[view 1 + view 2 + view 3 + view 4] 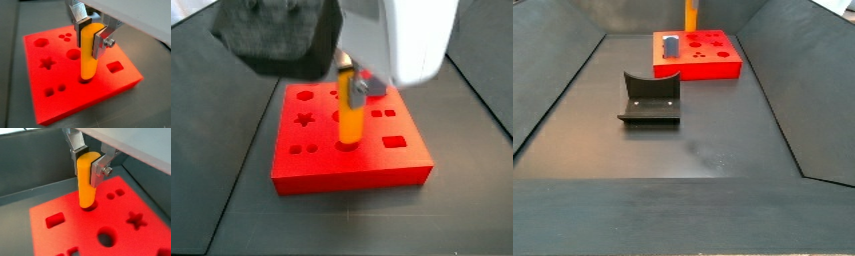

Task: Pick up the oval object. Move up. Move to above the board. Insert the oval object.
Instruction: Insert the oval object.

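My gripper (90, 37) is shut on the oval object (88, 55), a slim yellow-orange peg held upright by its upper part. It shows the same way in both wrist views (89, 168). The peg (86, 185) stands over the board (40, 95), a flat red block with star, round and square cutouts. The peg's lower end meets a cutout near the board's middle; how deep it sits I cannot tell. In a side view the peg (346, 115) stands on the board (352, 165). In a side view only the peg (690, 14) shows above the board (714, 62); the gripper is out of frame.
A grey-blue block (671, 46) stands upright in the board's near left part. A dark grey curved stand (649, 98) sits on the floor in front of the board. Sloping dark grey walls (553, 90) enclose the floor. A blurred dark mass (278, 35) hides the upper left.
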{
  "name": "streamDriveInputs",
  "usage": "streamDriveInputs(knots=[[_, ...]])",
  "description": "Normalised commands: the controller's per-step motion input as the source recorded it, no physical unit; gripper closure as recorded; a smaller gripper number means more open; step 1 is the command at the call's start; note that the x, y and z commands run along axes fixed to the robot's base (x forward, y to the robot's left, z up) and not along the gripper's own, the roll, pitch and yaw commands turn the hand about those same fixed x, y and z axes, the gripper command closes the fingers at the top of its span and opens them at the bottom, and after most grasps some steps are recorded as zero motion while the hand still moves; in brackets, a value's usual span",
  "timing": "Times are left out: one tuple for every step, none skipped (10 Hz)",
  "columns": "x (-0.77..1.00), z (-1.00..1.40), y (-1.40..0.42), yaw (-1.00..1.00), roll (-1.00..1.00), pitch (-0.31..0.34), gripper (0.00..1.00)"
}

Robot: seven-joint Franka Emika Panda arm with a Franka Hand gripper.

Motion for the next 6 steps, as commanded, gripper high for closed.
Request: streamDriveInputs(knots=[[0.0, -0.06, 0.0, -1.0, 0.03, 0.0, 1.0], [0.0, 0.0, 0.0, -0.98, 0.03, 0.046, 1.0], [-0.03, 0.0, 0.0, -0.96, 0.03, 0.074, 1.0], [-0.05, 0.0, 0.0, -0.94, 0.04, 0.099, 1.0], [0.0, 0.0, 0.0, -0.79, 0.06, 0.117, 1.0], [0.13, 0.0, -0.1, -0.57, 0.11, 0.151, 1.0]])
